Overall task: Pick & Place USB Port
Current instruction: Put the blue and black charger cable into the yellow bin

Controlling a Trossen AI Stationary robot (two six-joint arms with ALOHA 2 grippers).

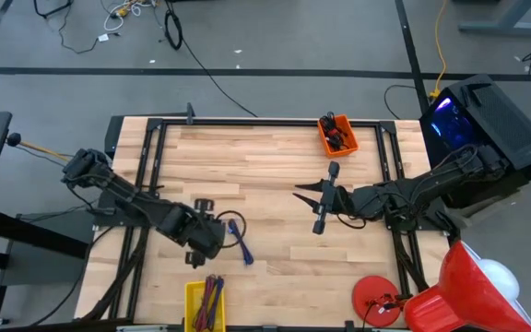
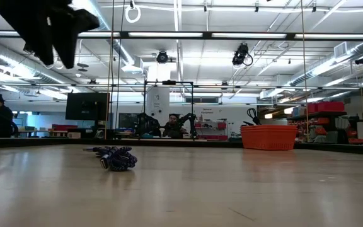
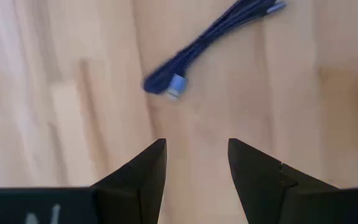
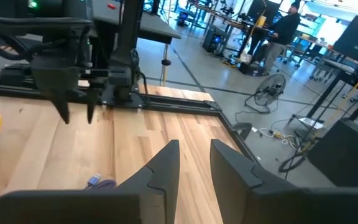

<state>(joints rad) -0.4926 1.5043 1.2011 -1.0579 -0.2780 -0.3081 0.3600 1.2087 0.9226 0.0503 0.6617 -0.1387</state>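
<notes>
A dark blue USB cable point(image 1: 240, 238) lies bundled flat on the wooden table, left of centre toward the near edge. It also shows in the low view point(image 2: 115, 157) and the left wrist view point(image 3: 210, 43), where its light-blue plug point(image 3: 176, 87) is visible. My left gripper point(image 1: 218, 231) hovers above the table just left of the cable, open and pointing down point(image 3: 197, 155); it is also high in the low view point(image 2: 49, 31). My right gripper point(image 1: 302, 196) waits open right of centre point(image 4: 194, 162), held level and pointing toward the table's left.
An orange bin point(image 1: 336, 134) with dark and red items stands at the far edge, right of centre. A yellow bin point(image 1: 207, 304) holding cables sits at the near edge, close below the left gripper. A red round object point(image 1: 376, 300) lies at the near right corner. Bare wood lies between the arms.
</notes>
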